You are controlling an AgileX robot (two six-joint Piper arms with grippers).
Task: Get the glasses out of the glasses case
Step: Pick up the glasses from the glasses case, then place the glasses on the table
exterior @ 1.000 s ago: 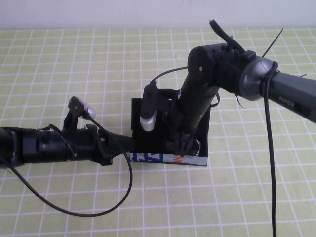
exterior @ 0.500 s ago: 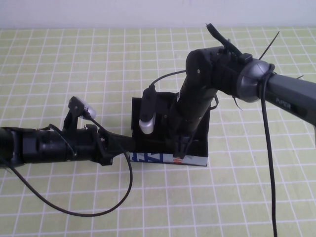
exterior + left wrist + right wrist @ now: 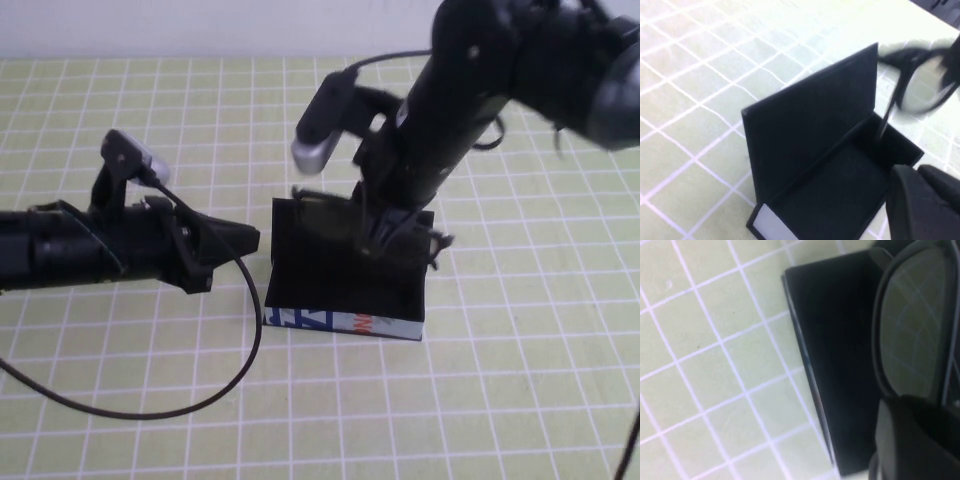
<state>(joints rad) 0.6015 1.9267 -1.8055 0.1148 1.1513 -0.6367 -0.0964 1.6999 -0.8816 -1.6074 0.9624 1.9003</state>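
Green-gridded table (image 3: 120, 400) lies open around the glasses case (image 3: 345, 290). Above it, the glasses (image 3: 375, 215) are clamped crosswise by the right tool (image 3: 385, 228); the left tool (image 3: 240, 240), closed, is beside its left edge.

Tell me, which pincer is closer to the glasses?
Right. The right pincer holds the glasses above the glasses case; the left pincer sits beside the case's left end.

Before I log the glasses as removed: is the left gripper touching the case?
Apart. The high view shows bare tablecloth between the left gripper and the glasses case; the right gripper holds the glasses.
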